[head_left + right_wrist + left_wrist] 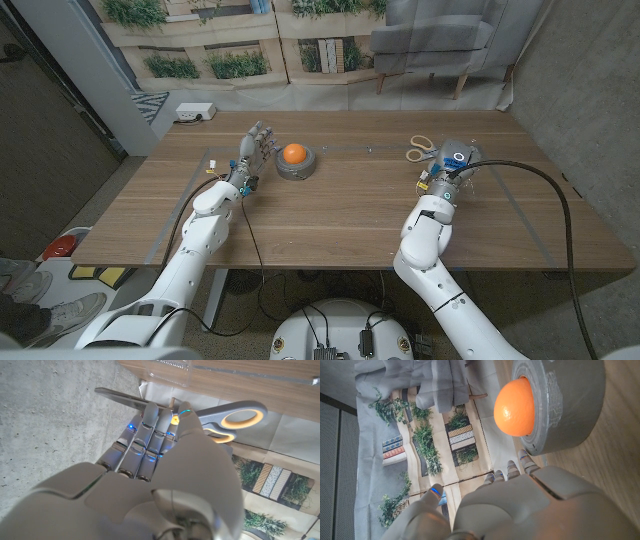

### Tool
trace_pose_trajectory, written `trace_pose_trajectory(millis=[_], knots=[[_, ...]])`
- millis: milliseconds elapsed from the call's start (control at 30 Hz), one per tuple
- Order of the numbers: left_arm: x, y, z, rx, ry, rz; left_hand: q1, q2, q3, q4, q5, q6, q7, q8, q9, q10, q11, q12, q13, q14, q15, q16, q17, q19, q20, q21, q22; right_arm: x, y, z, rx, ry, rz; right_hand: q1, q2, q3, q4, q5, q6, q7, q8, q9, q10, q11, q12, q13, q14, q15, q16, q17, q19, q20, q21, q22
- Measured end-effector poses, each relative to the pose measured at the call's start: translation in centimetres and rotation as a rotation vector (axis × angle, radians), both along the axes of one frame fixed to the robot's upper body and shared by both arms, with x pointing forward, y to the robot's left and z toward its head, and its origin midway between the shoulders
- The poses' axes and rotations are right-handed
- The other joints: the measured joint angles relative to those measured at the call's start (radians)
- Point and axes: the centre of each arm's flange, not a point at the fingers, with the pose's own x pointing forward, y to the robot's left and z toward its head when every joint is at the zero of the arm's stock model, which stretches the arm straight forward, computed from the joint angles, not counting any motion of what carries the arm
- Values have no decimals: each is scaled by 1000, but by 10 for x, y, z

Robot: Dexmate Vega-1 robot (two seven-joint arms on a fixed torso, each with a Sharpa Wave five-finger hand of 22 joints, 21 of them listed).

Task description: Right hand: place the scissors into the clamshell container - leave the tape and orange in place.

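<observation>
The wooden table [350,220] carries everything. The clear clamshell container [470,160] sits toward two o'clock, partly covered by the right hand [452,165]; I cannot tell whether it has anything in it. The grey roll of tape [297,166] lies at about eleven o'clock with the orange [294,153] seated in its hole, both seemingly undisturbed. The left hand [252,150] stands just beside the tape on its nine o'clock side, fingers apart and holding nothing.

The scissors [421,149] appear at the right hand's eleven o'clock in the head view. By my reading they are gripped and off the table but not yet in the container, so the placing and release remain.

The right wrist view adds what the head view cannot: the right hand [165,475] has its fingers [150,425] closed against the scissors [235,415], with blade and pale handles jutting past them and the container's edge [160,370] near. The left wrist view shows the tape [570,405], the orange [515,407] and the left hand [520,510] close up.
</observation>
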Motion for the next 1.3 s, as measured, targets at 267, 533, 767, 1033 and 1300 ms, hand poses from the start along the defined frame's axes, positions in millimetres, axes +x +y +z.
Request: trace_pose_trajectory(millis=[267, 533, 767, 1033, 1300], knots=[[0, 1, 0, -1, 2, 3, 0, 0, 0, 0, 0, 0, 0, 0, 0, 0, 0, 0, 0, 0, 0, 0, 0, 0, 0, 0, 0, 6, -8, 2, 19, 16, -17, -2, -2, 3, -3, 0, 2, -2, 0, 0, 0, 0, -6, 0, 0, 0, 0, 0, 0, 0, 4, 0], [0, 1, 0, -1, 2, 4, 0, 0, 0, 0, 0, 0, 0, 0, 0, 0, 0, 0, 0, 0, 0, 0, 0, 0, 0, 0, 0, 11, -13, 6, 17, 20, -29, -2, -2, 3, -3, 0, 2, -2, 0, 0, 0, 0, -6, 1, -2, -2, 0, 0, -2, 2, 7, 0], [3, 3, -1, -3, 9, 7, 0, 0, 0, 0, 0, 0, 0, 0, 0, 0, 0, 0, 0, 0, 0, 0, 0, 0, 0, 0, 0, 16, -22, 2, 64, 54, -46, -2, -2, 7, -7, -1, 2, -2, 0, 0, 0, 0, -6, 2, -2, -2, 0, 0, -8, 0, 7, 0], [4, 4, 0, -4, 10, 10, 0, 0, 0, 0, 0, 0, 0, 0, 0, 0, 0, 0, 0, 0, 0, 0, 0, 0, 0, 0, 0, 21, -30, 2, 94, 72, -64, -2, -2, 7, -7, -1, 2, -2, 0, 0, 0, 0, -6, 4, -2, -2, 0, 0, -8, 0, 12, 0], [5, 6, 0, -7, 9, 15, 0, 0, 0, 0, 0, 0, 0, 0, 0, 0, 0, 0, 0, 0, 0, 0, 0, 0, 0, 0, 0, 26, -37, 3, 116, 84, -84, -2, -2, 10, -10, -4, 2, -2, 0, 0, 0, 0, -6, 4, -4, -3, 8, 0, -8, 0, 12, 0]])
